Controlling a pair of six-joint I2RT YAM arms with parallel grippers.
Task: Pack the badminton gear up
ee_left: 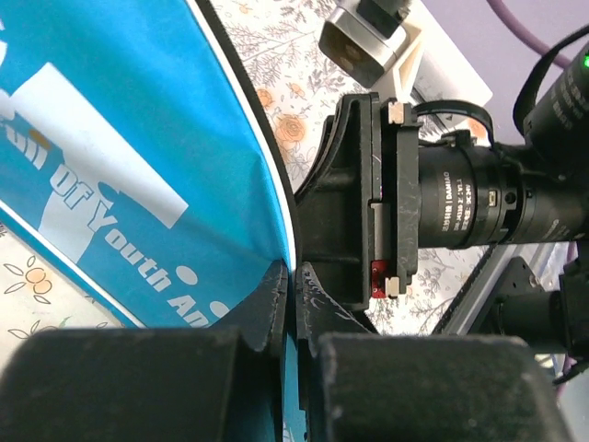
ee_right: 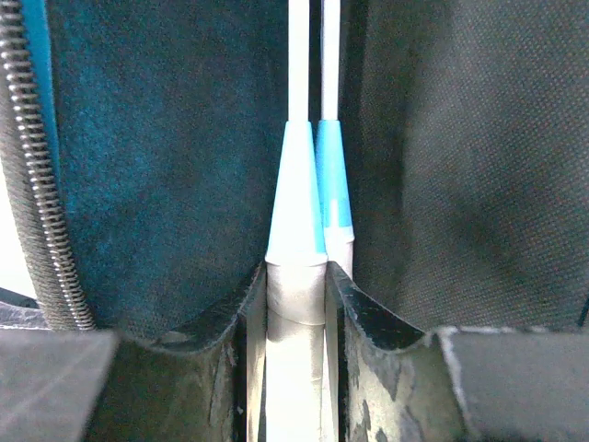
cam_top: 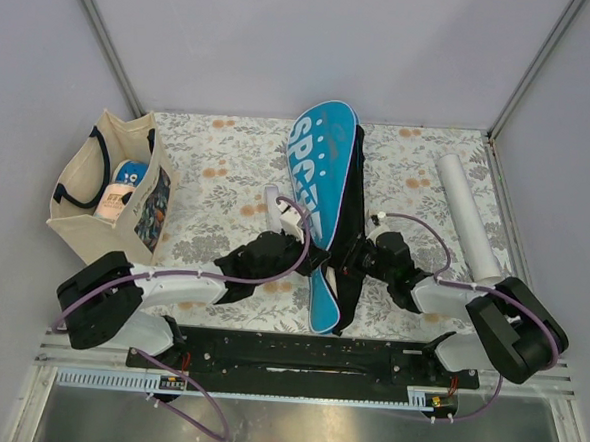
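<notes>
Sliding rackets [ee_right: 299, 203] into blue cover [cam_top: 322, 163], centre frame; right pincer [ee_right: 296, 290] clamped on them; left pincer [ee_left: 287, 295] pinching cover edge; next, probably: push deeper, release, zip.

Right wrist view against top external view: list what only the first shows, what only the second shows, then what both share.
Only the right wrist view: two white racket handles with light-blue cones, side by side between the fingers of the right gripper, and zipper teeth edging the cover, seen from inside. Only the top external view: the cloth bag on the left, the white tube on the right, and the cover's lettered blue outside. Both: the cover and the right gripper at its opening.
</notes>
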